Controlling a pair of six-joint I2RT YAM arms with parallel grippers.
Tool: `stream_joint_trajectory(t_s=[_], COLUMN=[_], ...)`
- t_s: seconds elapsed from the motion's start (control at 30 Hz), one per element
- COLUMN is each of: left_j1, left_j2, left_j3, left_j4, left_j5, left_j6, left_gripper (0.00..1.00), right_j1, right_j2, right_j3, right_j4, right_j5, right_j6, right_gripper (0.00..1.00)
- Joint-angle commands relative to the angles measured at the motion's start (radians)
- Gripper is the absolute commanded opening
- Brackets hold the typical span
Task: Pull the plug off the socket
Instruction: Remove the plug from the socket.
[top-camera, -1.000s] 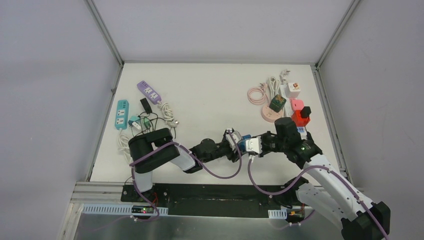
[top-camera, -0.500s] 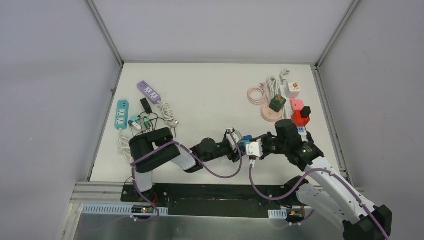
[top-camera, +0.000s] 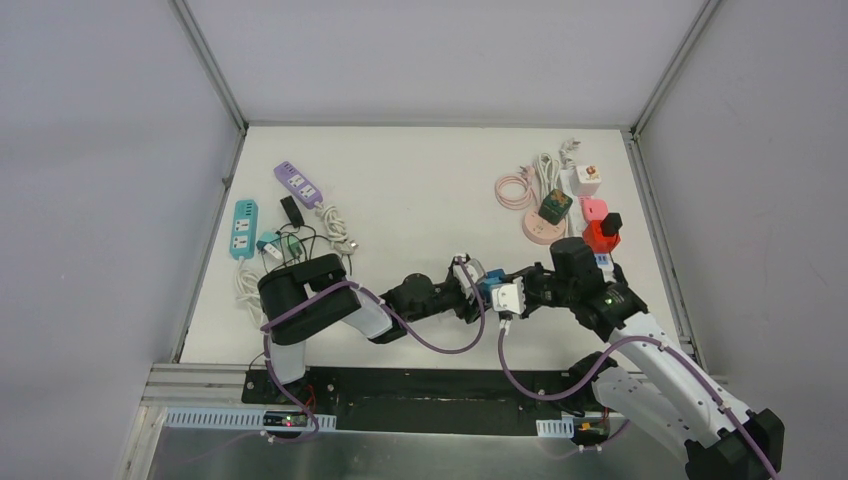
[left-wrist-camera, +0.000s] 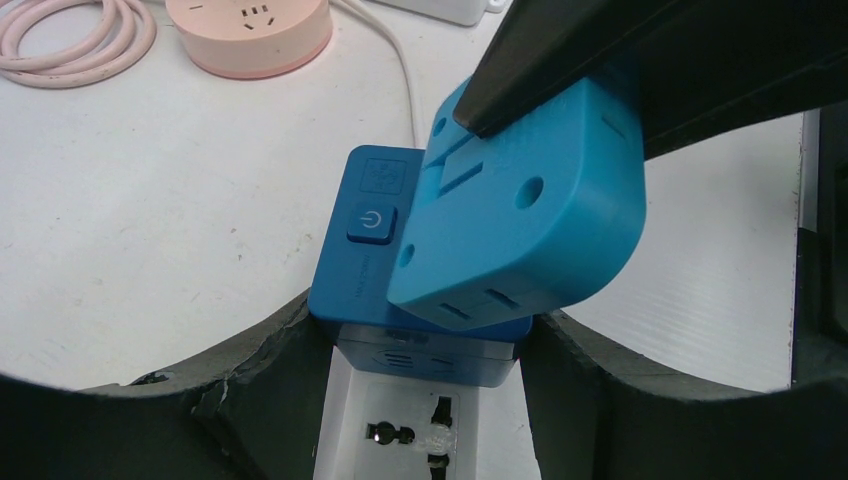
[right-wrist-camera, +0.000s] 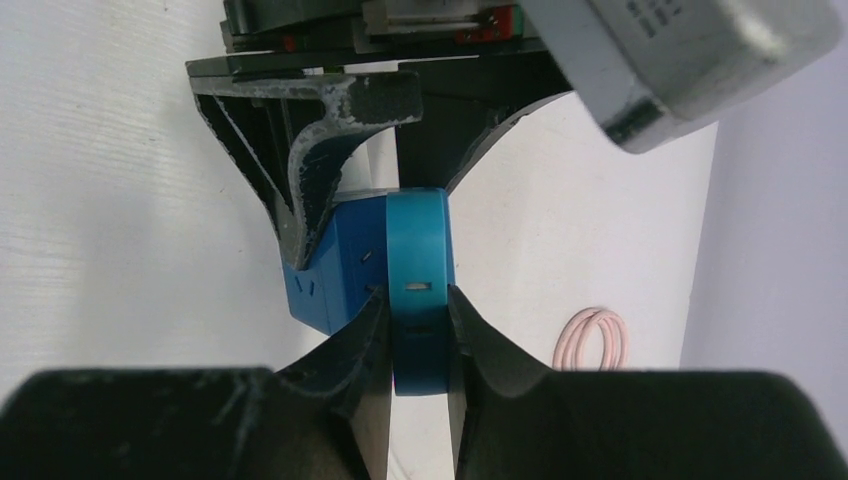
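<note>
I see my left gripper (left-wrist-camera: 420, 350) clasping the dark blue socket cube (left-wrist-camera: 365, 260) by its sides, above the table (top-camera: 420, 180) and between the two arms. My right gripper (right-wrist-camera: 415, 335) pinches the light blue plug (right-wrist-camera: 420, 250), which sits tilted against the socket's face. I can't tell whether its pins are out.

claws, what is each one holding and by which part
Right claw pinches the light blue plug across its flat faces; left claw grips the dark blue socket by its sides.

Matt plastic plug (left-wrist-camera: 530, 230) and socket (left-wrist-camera: 352, 285)
</note>
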Motion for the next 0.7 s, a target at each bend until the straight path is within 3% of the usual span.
stream_joint_trajectory(t_s=[0.0, 0.3, 0.5, 0.57, 0.67], left_j1=[0.010, 0.015, 0.016, 0.016, 0.017], left_j2=[0.033, 0.034, 0.024, 0.020, 0.010], left_j3=[0.008, 0.011, 0.011, 0.014, 0.023], left_j4=[-0.082, -0.083, -0.081, -0.086, -0.097], left_j5=[0.033, 0.043, 0.038, 0.037, 0.035], left_j6=[-0.012, -0.026, -0.050, -0.055, -0.061], left_gripper=[0.02, 0.02, 0.08, 0.18, 0.48], right_j1=[0.006, 0.005, 0.002, -0.008, -0.020], right_j2=[-0.022, -0.024, -0.020, -0.018, -0.020], right_j3=[0.101, 0.109, 0.111, 0.120, 0.133], right_j4=[0.136, 0.104, 0.079, 0.077, 0.066], right_j5=[-0.043, -0.036, 0.035, 0.044, 0.043], right_j6=[-0.009, -0.006, 0.040, 0.079, 0.134], right_gripper=[0.00, 0.00, 0.00, 0.00, 0.00])
